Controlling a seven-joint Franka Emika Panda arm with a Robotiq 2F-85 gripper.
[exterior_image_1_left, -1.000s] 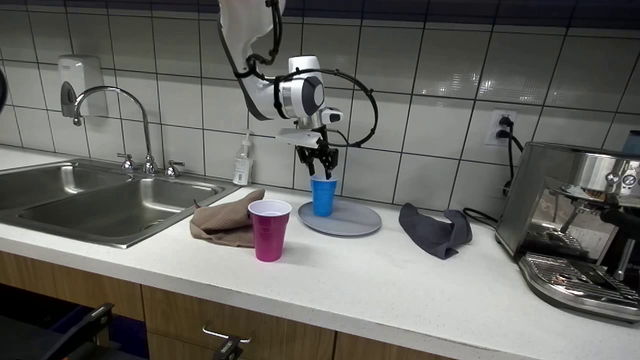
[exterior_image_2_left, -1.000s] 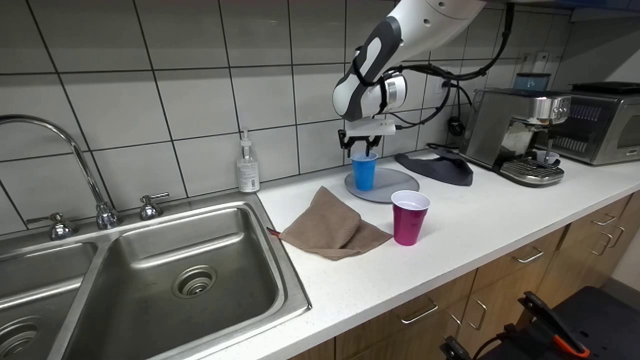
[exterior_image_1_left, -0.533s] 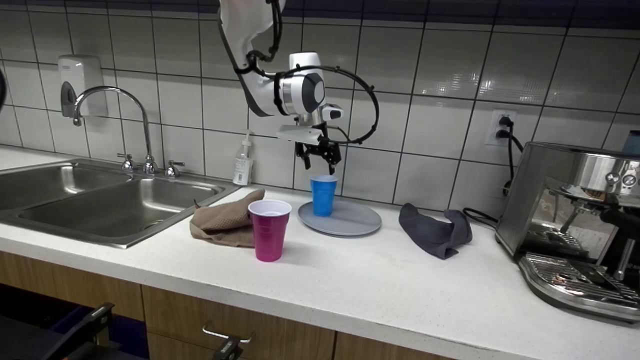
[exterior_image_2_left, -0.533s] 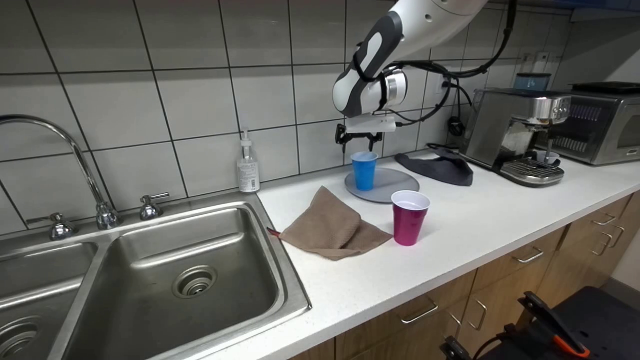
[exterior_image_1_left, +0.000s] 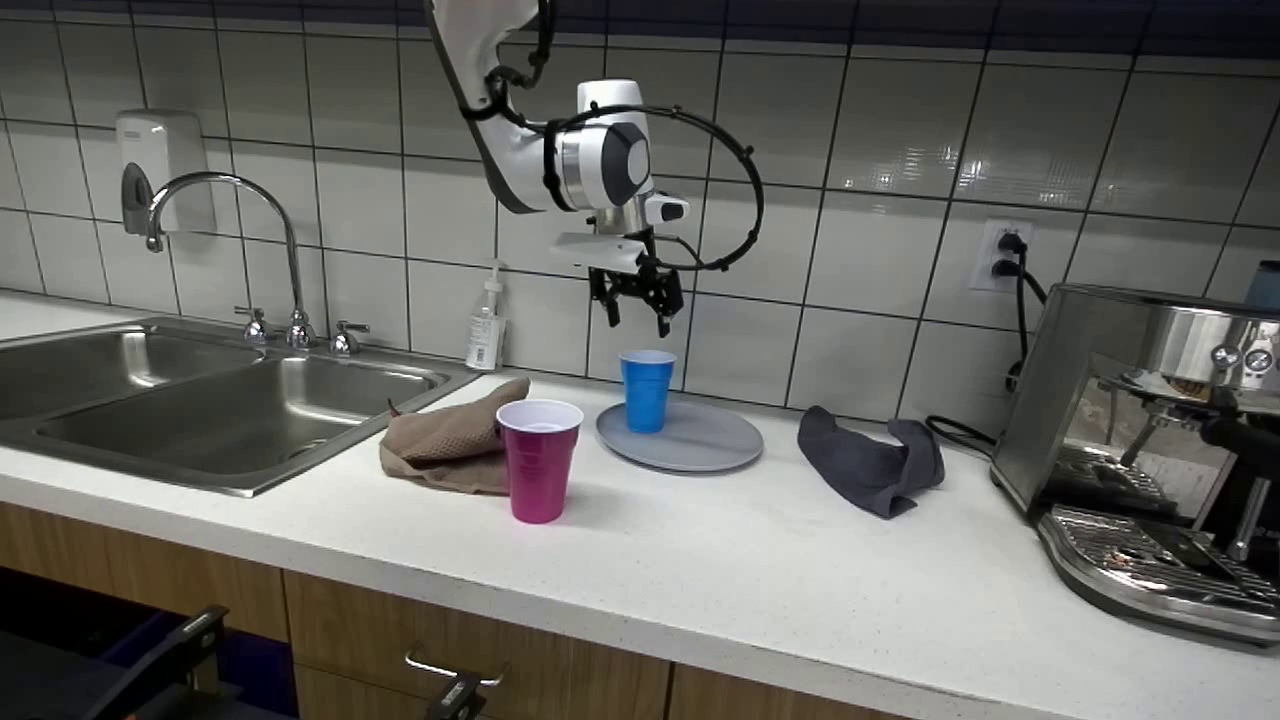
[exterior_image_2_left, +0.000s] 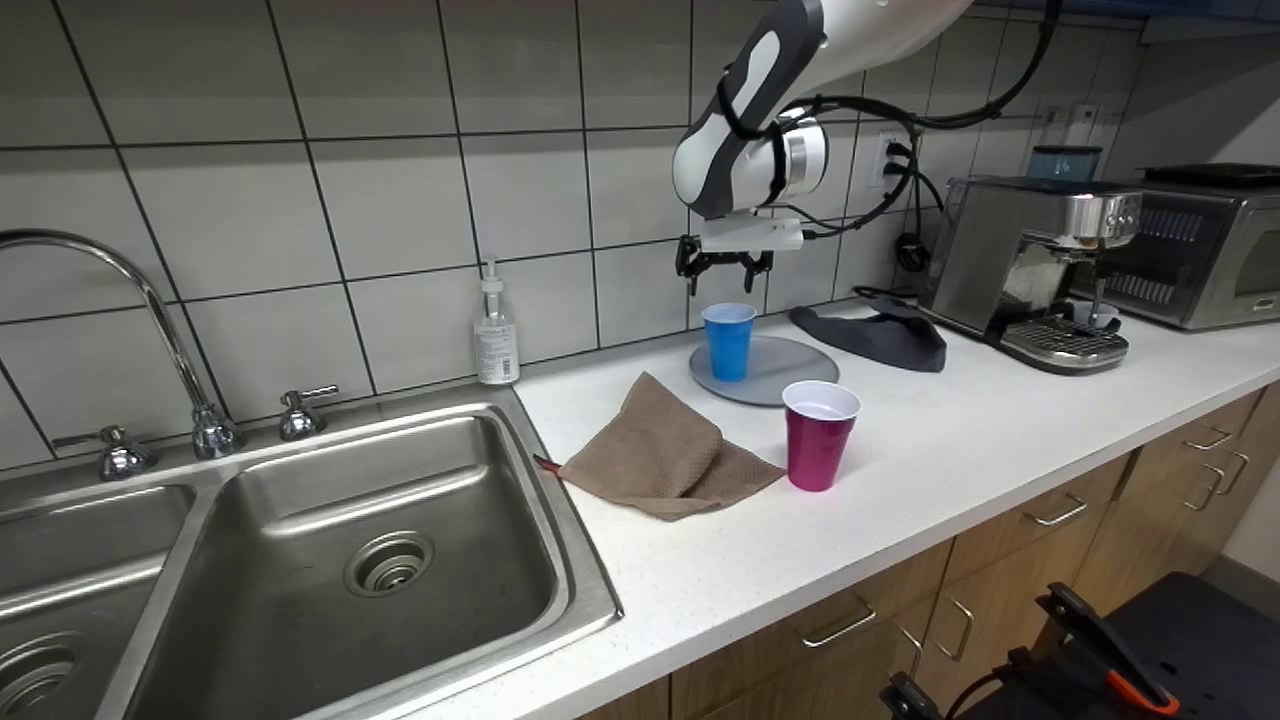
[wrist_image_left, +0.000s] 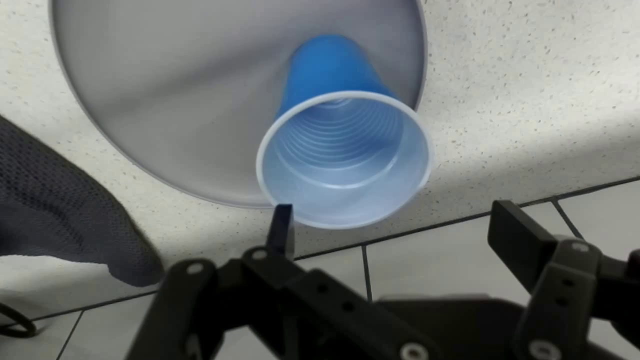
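A blue cup (exterior_image_1_left: 647, 397) with a white rim stands upright on a grey plate (exterior_image_1_left: 712, 442), near the tiled wall. Directly above it, and apart from it, my gripper (exterior_image_1_left: 638, 323) hangs pointing down; its jaws are spread wide with nothing between them. In the wrist view the cup (wrist_image_left: 327, 67) appears empty inside, and one black finger (wrist_image_left: 281, 227) overlaps its rim in the picture. The gap over the cup also shows in an exterior view, with the gripper (exterior_image_2_left: 720, 288) higher than the rim. Closer to the counter's front, a magenta cup (exterior_image_2_left: 816, 445) stands upright.
Beside the magenta cup lies a brown cloth (exterior_image_2_left: 660, 450), next to the metal sink (exterior_image_2_left: 300, 640). A dark grey cloth (exterior_image_1_left: 870, 470) rests between the plate and the coffee machine (exterior_image_1_left: 1090, 400). A pump bottle (exterior_image_1_left: 486, 335) stands by the wall, and the faucet (exterior_image_1_left: 285, 225) arches over the sink.
From just at the cup's rim, the gripper has risen straight up and its jaws have spread wider. The blue cup has stayed in place on the plate.
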